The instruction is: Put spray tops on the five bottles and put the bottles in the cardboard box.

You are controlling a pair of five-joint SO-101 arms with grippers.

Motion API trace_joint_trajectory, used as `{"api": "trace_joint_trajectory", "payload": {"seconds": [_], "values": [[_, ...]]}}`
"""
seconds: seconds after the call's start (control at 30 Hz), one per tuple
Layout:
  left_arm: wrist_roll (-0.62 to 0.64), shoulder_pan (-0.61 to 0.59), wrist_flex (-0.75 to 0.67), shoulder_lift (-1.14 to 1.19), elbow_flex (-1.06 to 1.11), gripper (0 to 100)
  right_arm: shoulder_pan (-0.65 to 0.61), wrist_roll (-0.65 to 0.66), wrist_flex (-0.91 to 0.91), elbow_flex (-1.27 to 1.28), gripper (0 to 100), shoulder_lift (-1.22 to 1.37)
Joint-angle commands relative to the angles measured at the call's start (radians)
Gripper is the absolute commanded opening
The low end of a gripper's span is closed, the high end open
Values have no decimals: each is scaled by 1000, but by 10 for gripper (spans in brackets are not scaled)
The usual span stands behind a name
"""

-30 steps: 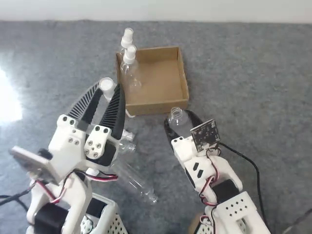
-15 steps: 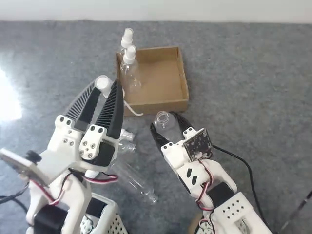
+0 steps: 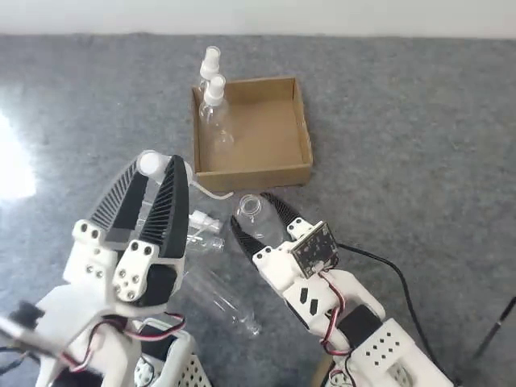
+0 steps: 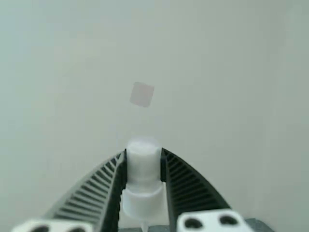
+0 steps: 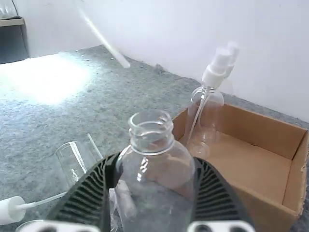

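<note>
High view: left gripper (image 3: 155,166), lower left, jaws closed on a white spray top (image 3: 148,164). Right gripper (image 3: 253,213), centre, clamps an uncapped bottle (image 3: 249,207) just below the cardboard box (image 3: 251,175). One capped bottle (image 3: 216,113) stands in the box. A second capped bottle (image 3: 210,63) is at its upper-left corner, inside or outside unclear. A bare bottle (image 3: 222,297) lies lower centre.

Left wrist view: top pinched mid-frame.

Right wrist view: held bottle upright, neck open.

Likely two capped, three left.
</note>
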Motion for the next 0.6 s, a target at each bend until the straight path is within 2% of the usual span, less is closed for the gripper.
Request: {"api": "trace_joint_trajectory", "payload": {"seconds": [0.0, 0.23, 0.4, 0.57], "values": [[12, 5, 5, -5, 12, 29, -36, 21, -27, 11, 49, -22], [12, 5, 25, -6, 31, 29, -65, 23, -27, 8, 49, -22], [12, 5, 41, -6, 33, 29, -65, 95, -77, 21, 48, -16], [12, 6, 44, -6, 16, 29, -65, 92, -74, 23, 48, -12]]}}
